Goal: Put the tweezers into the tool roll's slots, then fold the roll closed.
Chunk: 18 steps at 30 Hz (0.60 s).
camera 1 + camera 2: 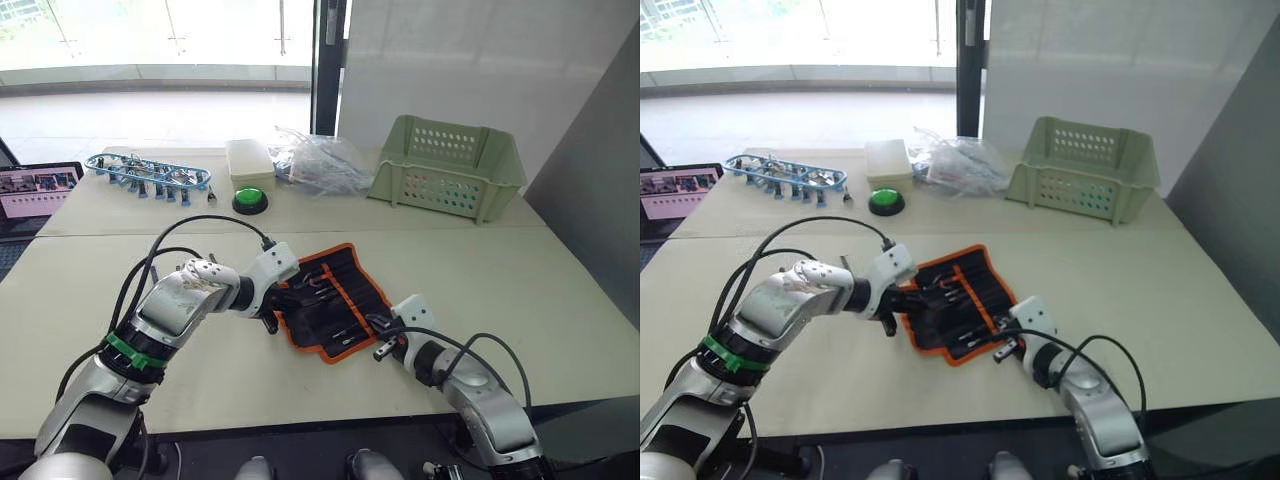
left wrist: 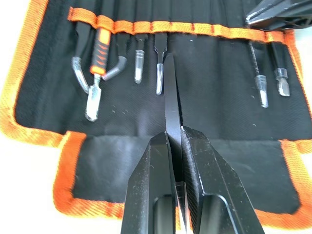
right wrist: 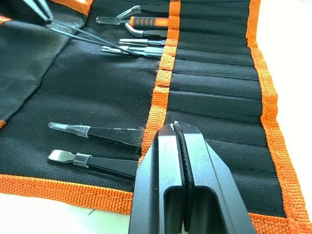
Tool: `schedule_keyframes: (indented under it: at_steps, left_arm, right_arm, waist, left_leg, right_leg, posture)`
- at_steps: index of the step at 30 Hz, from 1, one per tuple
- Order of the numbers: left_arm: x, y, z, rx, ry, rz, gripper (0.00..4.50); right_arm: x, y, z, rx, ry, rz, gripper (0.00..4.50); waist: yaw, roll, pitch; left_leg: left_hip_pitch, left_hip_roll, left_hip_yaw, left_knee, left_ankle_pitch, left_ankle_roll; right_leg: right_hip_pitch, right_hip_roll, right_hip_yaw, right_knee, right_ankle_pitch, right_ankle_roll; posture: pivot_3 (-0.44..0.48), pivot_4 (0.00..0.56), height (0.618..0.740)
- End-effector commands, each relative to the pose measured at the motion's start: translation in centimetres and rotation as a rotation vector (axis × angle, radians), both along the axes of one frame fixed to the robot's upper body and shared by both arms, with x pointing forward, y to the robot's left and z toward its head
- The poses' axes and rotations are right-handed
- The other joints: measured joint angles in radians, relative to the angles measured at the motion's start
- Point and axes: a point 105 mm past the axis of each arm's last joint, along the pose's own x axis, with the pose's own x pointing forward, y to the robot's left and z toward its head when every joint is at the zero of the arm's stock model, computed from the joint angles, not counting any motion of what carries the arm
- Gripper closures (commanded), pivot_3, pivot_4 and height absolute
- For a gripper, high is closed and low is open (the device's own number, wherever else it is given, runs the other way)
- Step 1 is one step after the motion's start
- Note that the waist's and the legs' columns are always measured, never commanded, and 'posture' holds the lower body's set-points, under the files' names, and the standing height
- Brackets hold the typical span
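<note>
The tool roll [image 1: 335,300] lies open on the table, black with orange edging. My left gripper [image 2: 174,136] is shut on one black tweezers [image 2: 171,97], whose joined back end points at the orange strip [image 2: 170,27] over the slots. Several tweezers sit in slots, for example two near the held tweezers [image 2: 159,78] and two at the roll's other end [image 3: 97,131]. An orange-handled tool [image 2: 97,58] is slotted too. My right gripper [image 3: 176,127] is shut, its tips resting on the roll at the orange strip, nothing visible between them. It stands at the roll's near right edge [image 1: 383,350].
At the table's far side stand a pale green basket [image 1: 447,165], clear plastic bags [image 1: 320,160], a white box [image 1: 250,160], a green button [image 1: 250,200] and a blue rack [image 1: 148,175]. A screen [image 1: 35,190] sits at far left.
</note>
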Motion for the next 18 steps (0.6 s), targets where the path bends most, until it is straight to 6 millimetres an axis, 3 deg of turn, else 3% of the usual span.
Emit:
schedule_keyframes:
  at_steps: [1, 18]
  left_arm:
    - [0.4, -0.7, 1.2, 0.012, -0.061, -0.045, 4.46]
    - [0.4, -2.7, 0.3, 0.129, -0.103, -0.163, 4.46]
  right_arm:
    - [-0.3, 0.0, -1.1, -0.010, 0.047, -0.007, 4.50]
    - [-0.6, 1.0, -1.3, 0.011, 0.042, -0.009, 4.50]
  waist:
    - [0.000, 0.000, 0.000]
    - [0.001, 0.000, 0.000]
  left_leg:
    - [0.000, 0.000, 0.000, 0.000, 0.000, 0.000]
    - [0.000, 0.000, 0.000, 0.001, 0.000, 0.000]
  right_leg:
    - [0.000, 0.000, 0.000, 0.000, 0.000, 0.000]
    - [0.001, 0.000, 0.000, 0.001, 0.000, 0.000]
  posture:
    - [0.000, 0.150, 0.725]
    - [0.000, 0.150, 0.725]
